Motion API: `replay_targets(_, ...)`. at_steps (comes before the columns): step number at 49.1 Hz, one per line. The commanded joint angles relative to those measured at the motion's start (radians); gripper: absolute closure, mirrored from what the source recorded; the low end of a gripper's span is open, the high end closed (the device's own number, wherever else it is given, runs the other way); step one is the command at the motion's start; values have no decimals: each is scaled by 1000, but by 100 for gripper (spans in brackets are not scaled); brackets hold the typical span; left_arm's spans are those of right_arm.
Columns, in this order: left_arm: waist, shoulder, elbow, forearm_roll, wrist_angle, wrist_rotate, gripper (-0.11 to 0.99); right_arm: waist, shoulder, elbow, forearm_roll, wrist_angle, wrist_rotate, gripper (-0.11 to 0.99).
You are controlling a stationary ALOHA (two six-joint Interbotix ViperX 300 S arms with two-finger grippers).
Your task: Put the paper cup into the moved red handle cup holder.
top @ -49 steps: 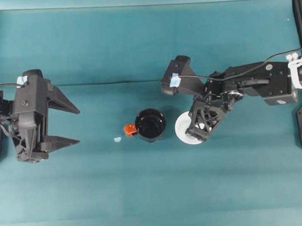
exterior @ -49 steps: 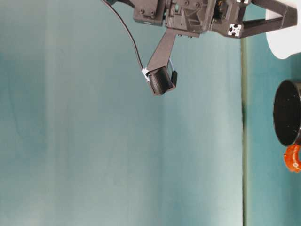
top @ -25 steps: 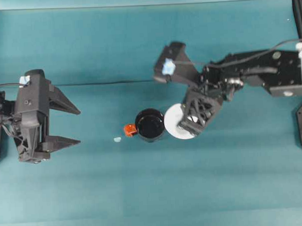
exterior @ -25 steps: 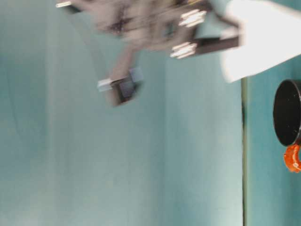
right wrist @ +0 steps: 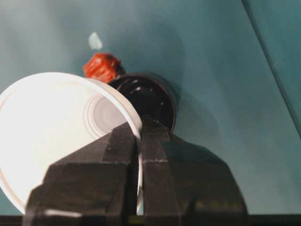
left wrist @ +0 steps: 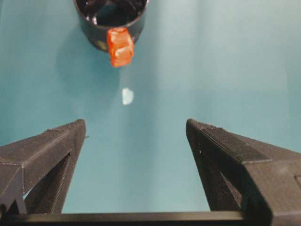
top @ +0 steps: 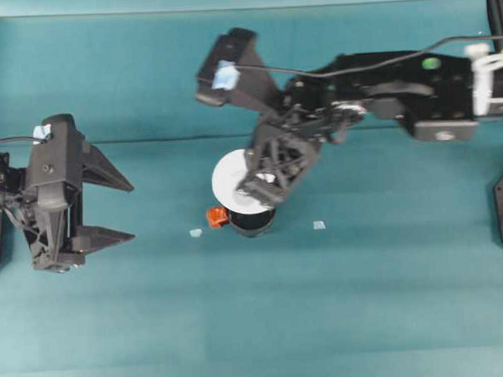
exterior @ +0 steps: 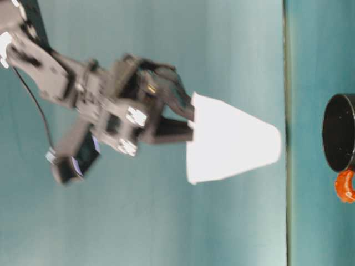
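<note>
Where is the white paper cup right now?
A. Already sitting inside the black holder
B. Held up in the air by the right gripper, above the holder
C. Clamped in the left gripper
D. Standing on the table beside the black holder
B. The right gripper pinches the rim of the paper cup, and the table-level view shows the cup's base clear of the table, with the red handle cup holder still empty below it.

A plain white is shown by the paper cup point(top: 233, 176), with a greyish base seen inside and no print. The red handle cup holder point(top: 251, 220) is coloured glossy black, its handle tab orange-red. Matte black is worn by the right gripper point(top: 253, 188) and left gripper point(top: 110, 210). The table point(top: 365, 300) is covered in uniform teal, marked by two pale specks point(top: 196, 233).
</note>
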Motion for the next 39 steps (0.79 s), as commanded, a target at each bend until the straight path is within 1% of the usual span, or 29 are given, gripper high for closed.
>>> replay_targets(1,0,-2,-20,3,-9,-3,-8,6,14,-14,-2,2,-9,99)
replay_targets(10,0,-2,-17,5,-9,-3,-8,11,60,44,-3,-38,-9,99)
replay_targets(17,0,2,-15,3,-9,-3,-8,20,77,95,-3,-101,-9,99)
replay_targets(19,2,3,-15,5,-9,-3,-8,21,77,109,-3,-123,-8,99)
replay_targets(21,2,3,-15,3,-9,-3,-8,20,75,121,-5,-146,-6,99)
replay_targets(22,0,5,-17,5,-9,-3,-8,21,75,129,-5,-155,-6,99)
replay_targets(23,0,5,-17,5,-9,-3,-8,21,74,133,-3,-161,-6,99)
replay_targets(27,0,9,-20,3,-9,-3,-8,20,75,155,-5,-186,-5,99)
replay_targets(28,0,12,-21,3,-9,-3,-8,20,75,160,-6,-189,-5,99)
replay_targets(39,3,37,-31,5,-11,-3,-8,20,74,184,-5,-219,-6,99)
